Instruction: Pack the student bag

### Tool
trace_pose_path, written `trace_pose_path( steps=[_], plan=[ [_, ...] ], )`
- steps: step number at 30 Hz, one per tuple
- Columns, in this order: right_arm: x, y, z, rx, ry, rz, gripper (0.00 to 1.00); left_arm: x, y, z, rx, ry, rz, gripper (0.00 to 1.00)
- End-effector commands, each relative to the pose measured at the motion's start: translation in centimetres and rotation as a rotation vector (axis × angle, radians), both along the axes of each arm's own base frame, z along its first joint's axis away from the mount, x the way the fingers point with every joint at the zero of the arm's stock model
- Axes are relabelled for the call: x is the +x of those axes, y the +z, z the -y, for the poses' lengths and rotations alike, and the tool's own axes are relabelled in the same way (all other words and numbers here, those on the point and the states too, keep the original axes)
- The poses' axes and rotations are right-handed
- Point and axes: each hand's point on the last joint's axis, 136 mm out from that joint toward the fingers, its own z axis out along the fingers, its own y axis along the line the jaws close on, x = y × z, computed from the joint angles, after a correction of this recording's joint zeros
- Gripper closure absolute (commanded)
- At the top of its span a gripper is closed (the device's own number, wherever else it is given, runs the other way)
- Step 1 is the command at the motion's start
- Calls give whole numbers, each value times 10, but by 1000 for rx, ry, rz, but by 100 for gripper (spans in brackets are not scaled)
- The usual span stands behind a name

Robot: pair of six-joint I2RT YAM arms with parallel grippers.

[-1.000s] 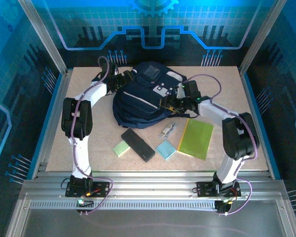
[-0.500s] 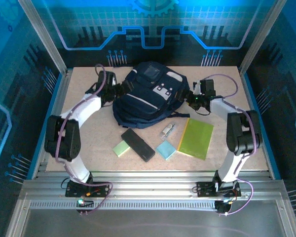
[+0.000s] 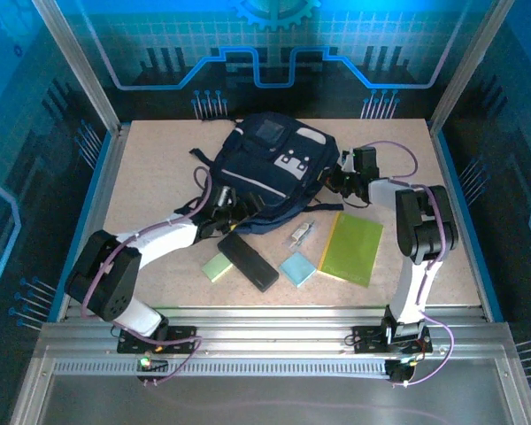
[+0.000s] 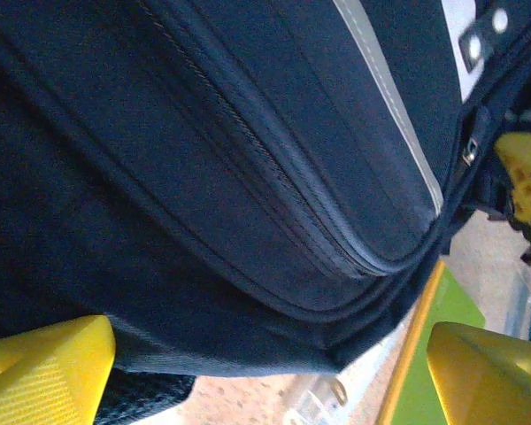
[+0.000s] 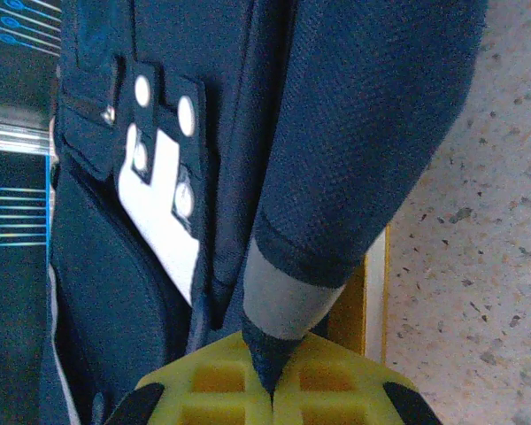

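Student bag [image 3: 265, 168]: navy woven cloth, matt, with a fine rib in the weave and raised stitched seams. Its strap [image 5: 372, 133]: coarser, mesh-textured fabric ending in a smooth grey band. White patches [image 5: 155, 221] on the bag: smooth, set with shiny round studs. Left gripper [image 4: 267, 354] and right gripper [image 5: 270, 385]: yellow plastic fingers, finely ridged on the left, waffle-moulded on the right. Table [image 3: 150, 168]: pale speckled board, matt. Folder [image 3: 354, 248]: green, smooth, slight sheen. Case [image 3: 248, 259]: black, matt. Frame rails [image 3: 265, 341]: bare grooved metal.
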Motion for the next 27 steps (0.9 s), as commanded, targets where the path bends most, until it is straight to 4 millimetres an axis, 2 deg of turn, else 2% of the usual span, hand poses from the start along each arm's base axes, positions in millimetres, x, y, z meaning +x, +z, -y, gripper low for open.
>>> trace_pose_path(
  steps=[1,4,6,10,13,20,23,27],
  plan=[
    [-2,52,-23,66,47,104,100,-18,-8,36,-98,-23,-61,8],
    [-7,68,-29,88,46,122,100,-11,-15,47,-126,-21,-64,7],
    [-11,80,-30,95,45,137,100,0,-18,45,-75,-20,-27,6],
    [-27,100,-24,66,45,151,100,30,-23,23,90,-8,37,5],
    [-40,108,-22,51,56,142,100,56,-30,-1,147,40,57,5],
    [-68,105,-30,65,74,88,100,118,-33,-51,258,111,95,5],
    [-77,106,-46,82,100,74,100,144,-20,-72,310,126,129,4],
    [-79,104,-70,85,110,44,100,169,13,-90,382,110,195,3]
  ],
)
